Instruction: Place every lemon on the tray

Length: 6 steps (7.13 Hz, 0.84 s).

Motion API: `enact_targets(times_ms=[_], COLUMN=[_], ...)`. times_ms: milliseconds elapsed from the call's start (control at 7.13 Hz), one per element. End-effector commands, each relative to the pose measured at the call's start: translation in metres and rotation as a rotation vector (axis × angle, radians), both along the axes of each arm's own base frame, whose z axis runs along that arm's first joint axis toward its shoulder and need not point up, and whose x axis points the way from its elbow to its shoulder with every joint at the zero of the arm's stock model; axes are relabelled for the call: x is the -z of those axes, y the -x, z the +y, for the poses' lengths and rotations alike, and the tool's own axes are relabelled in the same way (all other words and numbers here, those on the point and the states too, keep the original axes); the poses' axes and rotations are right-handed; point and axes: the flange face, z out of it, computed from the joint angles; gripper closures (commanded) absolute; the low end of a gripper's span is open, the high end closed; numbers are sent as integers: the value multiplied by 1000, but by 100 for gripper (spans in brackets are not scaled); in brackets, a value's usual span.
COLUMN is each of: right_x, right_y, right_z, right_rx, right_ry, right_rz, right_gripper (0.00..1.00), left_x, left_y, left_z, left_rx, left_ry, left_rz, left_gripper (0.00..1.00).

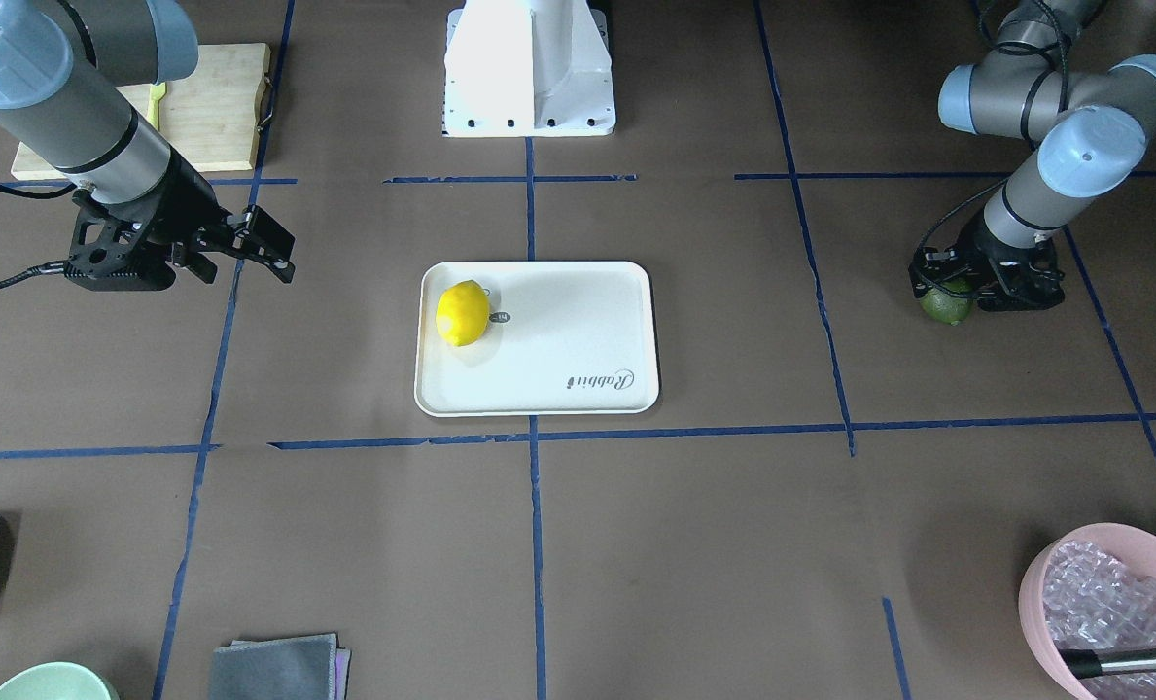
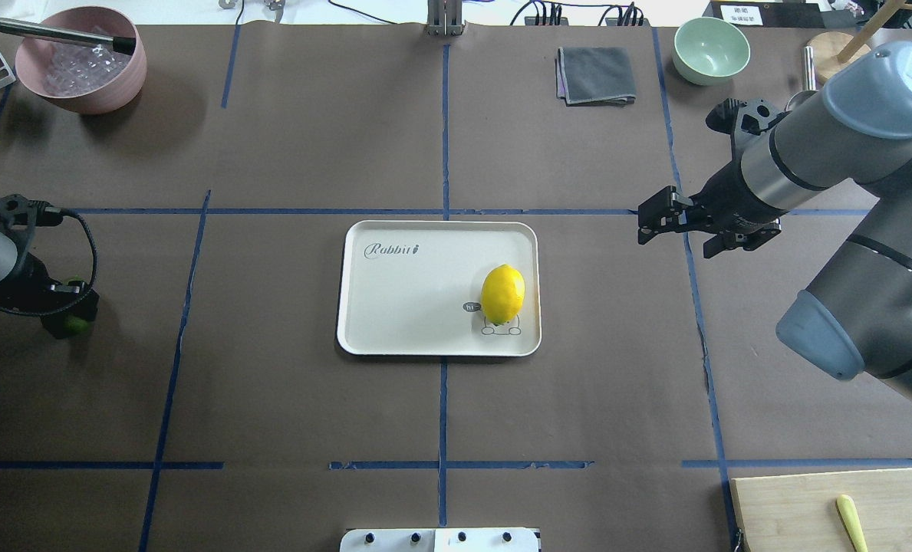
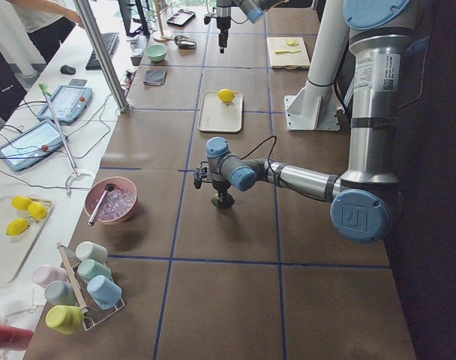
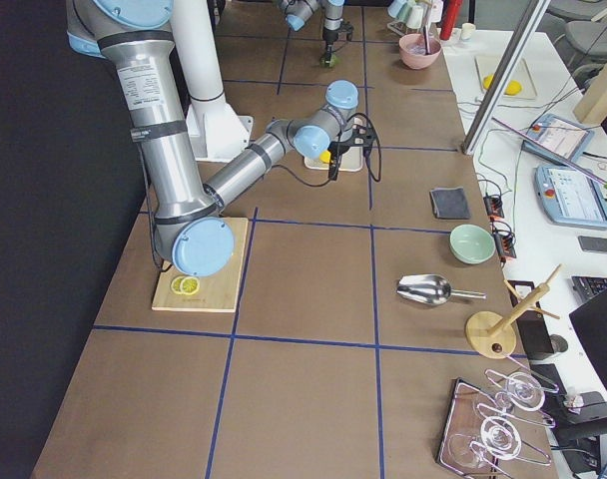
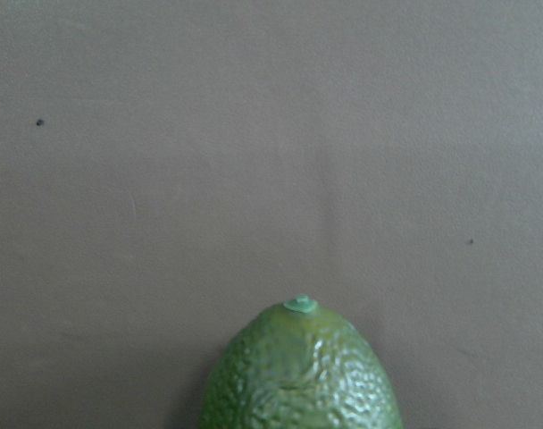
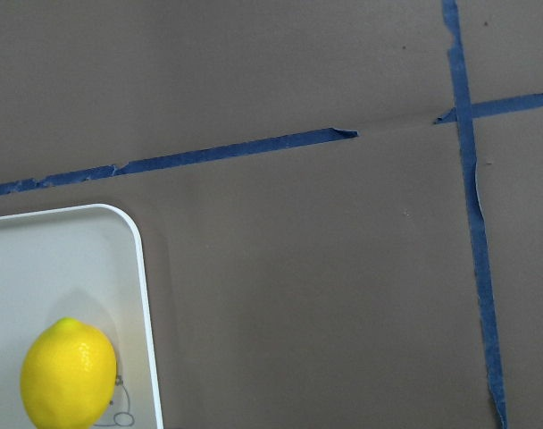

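The cream tray (image 1: 578,331) lies at the table's middle, also in the overhead view (image 2: 409,307). The yellow lemon (image 1: 462,313) rests on the tray's end toward my right arm, over the cartoon drawing (image 2: 502,294), and shows in the right wrist view (image 6: 68,374). The dark green bumpy lemon (image 1: 945,307) sits on the table far out on my left side (image 2: 80,326). My left gripper (image 1: 949,292) is down over it with its jaws starting to close on both sides; the left wrist view shows its tip close up (image 5: 301,375). My right gripper (image 1: 247,270) is open and empty, hovering beside the tray (image 2: 678,236).
A wooden cutting board (image 2: 831,506) with a lemon slice lies near my right base. A pink bowl (image 2: 80,69), grey cloth (image 2: 595,74) and green bowl (image 2: 711,50) stand along the far edge. The white robot base (image 1: 529,68) is behind the tray.
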Motion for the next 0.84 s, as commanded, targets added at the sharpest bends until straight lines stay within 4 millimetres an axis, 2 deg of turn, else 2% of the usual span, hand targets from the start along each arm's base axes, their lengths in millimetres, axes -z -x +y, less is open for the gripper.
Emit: enact_targets(times_ms=[0, 140, 280, 421, 561, 701], right_x=[-1, -9, -18, -30, -44, -51], right_y=[-8, -31, -46, -60, -72, -77], right_z=[-1, -8, -7, -4, -5, -5], right_rx=[-10, -39, -33, -24, -14, -3], right_ry=[3, 7, -14, -33, -53, -67], right_rz=[-2, 2, 10, 25, 43, 53], right_gripper=[0, 0, 0, 0, 0, 0], left_x=[53, 110, 187, 256, 304, 324], left_y=[-17, -33, -60, -123, -184, -211], left_z=[-19, -33, -54, -42, -23, -34], left_rx=[19, 80, 145, 134, 98, 92], left_ry=[-35, -7, 76, 147, 199, 204], left_rz=[64, 142, 232, 276, 281, 280], left_gripper=[100, 100, 100, 100, 100, 100])
